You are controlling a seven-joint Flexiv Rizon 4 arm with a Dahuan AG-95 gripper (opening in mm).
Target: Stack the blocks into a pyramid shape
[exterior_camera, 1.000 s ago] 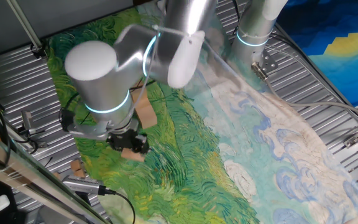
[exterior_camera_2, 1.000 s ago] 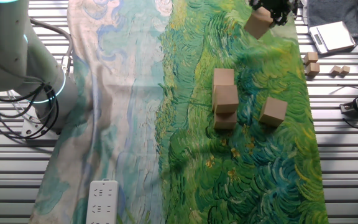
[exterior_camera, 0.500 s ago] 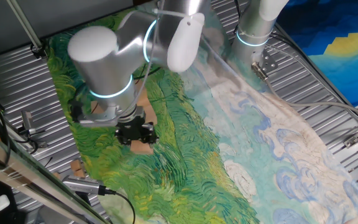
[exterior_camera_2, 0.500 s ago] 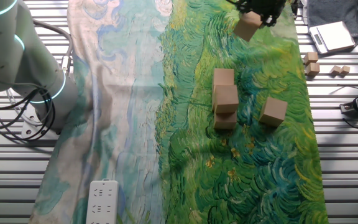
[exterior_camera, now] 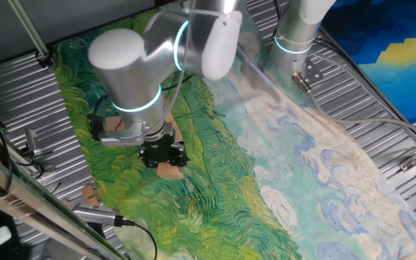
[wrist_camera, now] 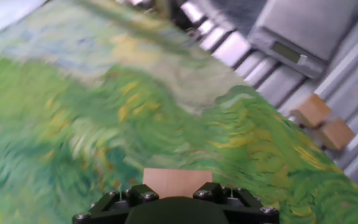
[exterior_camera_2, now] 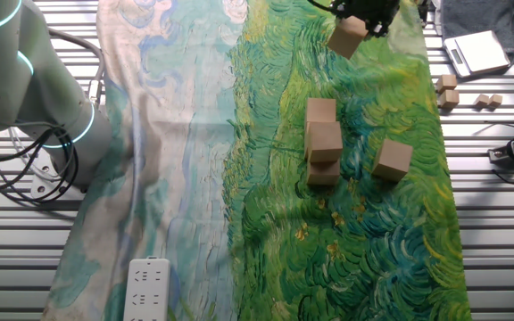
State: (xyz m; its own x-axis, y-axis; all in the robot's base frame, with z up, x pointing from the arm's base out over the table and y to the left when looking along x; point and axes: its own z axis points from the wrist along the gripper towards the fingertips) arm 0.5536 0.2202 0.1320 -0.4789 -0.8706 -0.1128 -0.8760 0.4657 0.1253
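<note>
The black two-finger gripper (exterior_camera_2: 361,11) is clamped on one light tan wooden cube (exterior_camera_2: 346,37), held clear above the green painted cloth (exterior_camera_2: 364,241). The stacked tan cubes (exterior_camera_2: 322,141) lie well apart from it, toward the white power strip (exterior_camera_2: 149,290).

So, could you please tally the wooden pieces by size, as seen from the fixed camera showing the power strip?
Large tan blocks: 5, including the held block in the gripper
Small wooden pieces beside the cloth: 4
Total: 9 visible
</note>
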